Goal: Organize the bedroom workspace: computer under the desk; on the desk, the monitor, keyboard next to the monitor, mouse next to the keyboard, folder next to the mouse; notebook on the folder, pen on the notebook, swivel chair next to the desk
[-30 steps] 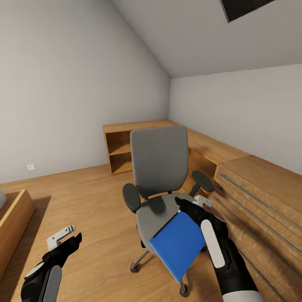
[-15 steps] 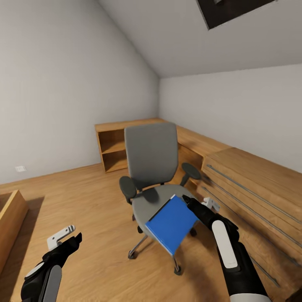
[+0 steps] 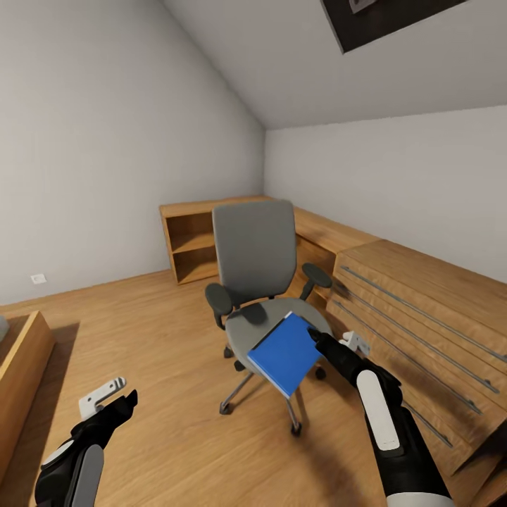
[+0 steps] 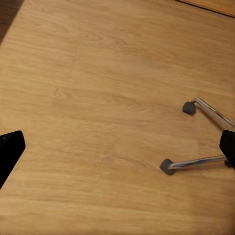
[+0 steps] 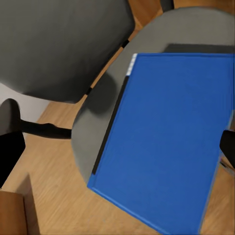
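The swivel chair (image 3: 253, 246) stands mid-room on the wood floor, its grey back behind the seat. The blue folder (image 3: 282, 352) lies slanted across the front of the seat, one corner past the seat's edge. My right gripper (image 3: 318, 339) reaches to the folder's right edge. In the right wrist view the folder (image 5: 171, 137) spreads over the grey seat (image 5: 93, 132), and the gripper (image 5: 120, 152) has its fingers wide apart. I cannot tell whether they touch the folder. My left gripper (image 3: 127, 403) hangs open low on the left, over bare floor near the chair's chrome legs (image 4: 205, 115).
A light wooden drawer chest (image 3: 422, 310) runs along the right wall, close to the chair and my right arm. A low wooden shelf unit (image 3: 190, 239) fills the far corner. A wooden box edge (image 3: 21, 359) sits at the left. Open floor lies between me and the chair's left side.
The camera has drawn back and turned a little, so the chair and folder look smaller and higher. My right gripper stays at the folder's edge. The left arm has not moved.
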### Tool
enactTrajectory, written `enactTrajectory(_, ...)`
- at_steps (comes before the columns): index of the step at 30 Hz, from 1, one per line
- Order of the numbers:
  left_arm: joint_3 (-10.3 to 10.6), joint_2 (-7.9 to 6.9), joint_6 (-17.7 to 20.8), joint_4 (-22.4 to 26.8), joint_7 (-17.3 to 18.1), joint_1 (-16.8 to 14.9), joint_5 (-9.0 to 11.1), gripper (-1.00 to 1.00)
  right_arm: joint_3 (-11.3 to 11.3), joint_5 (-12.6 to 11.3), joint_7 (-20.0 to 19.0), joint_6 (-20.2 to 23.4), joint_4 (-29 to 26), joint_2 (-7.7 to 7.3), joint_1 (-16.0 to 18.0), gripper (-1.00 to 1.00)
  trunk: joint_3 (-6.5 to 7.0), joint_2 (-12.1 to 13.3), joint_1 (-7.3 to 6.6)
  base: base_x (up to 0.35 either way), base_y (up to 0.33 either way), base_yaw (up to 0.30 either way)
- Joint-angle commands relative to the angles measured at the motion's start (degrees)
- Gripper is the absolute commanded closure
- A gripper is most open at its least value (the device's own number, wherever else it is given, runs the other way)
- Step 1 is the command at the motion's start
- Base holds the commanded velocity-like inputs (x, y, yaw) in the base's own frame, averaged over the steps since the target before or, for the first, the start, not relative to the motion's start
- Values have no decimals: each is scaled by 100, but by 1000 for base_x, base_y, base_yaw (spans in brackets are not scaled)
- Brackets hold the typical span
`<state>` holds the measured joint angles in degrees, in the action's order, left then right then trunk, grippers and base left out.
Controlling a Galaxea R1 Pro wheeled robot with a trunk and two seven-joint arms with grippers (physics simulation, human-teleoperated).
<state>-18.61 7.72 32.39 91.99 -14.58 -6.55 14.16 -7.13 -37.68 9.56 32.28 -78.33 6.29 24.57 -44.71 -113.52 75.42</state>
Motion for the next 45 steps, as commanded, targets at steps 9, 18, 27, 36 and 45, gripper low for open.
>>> enactTrajectory(9,2,12,22,26,-45,-4,64,-100,-88,-78,-188,20,290,-153,4,-100,-168,-365,197,-7,-1,0)
enactTrajectory(18,-12,11,22,26,-52,-4,63,-100,-833,-77,-1204,-1,875,-202,4,-100,-330,-726,395,0,0,0)
enactTrajectory(27,-11,10,22,21,-54,-4,64,-100,-1502,-84,-1956,-9,1246,-256,4,-100,-491,-1087,593,0,0,0)
enactTrajectory(36,-11,19,22,21,-54,-4,67,-100,-1558,-223,-2411,-3,2118,-298,11,-100,-653,-1448,790,0,0,0)
enactTrajectory(45,2,25,22,5,-54,-4,66,-100,-1442,-238,-2484,56,2206,-263,13,-100,-814,-1809,988,0,0,0)
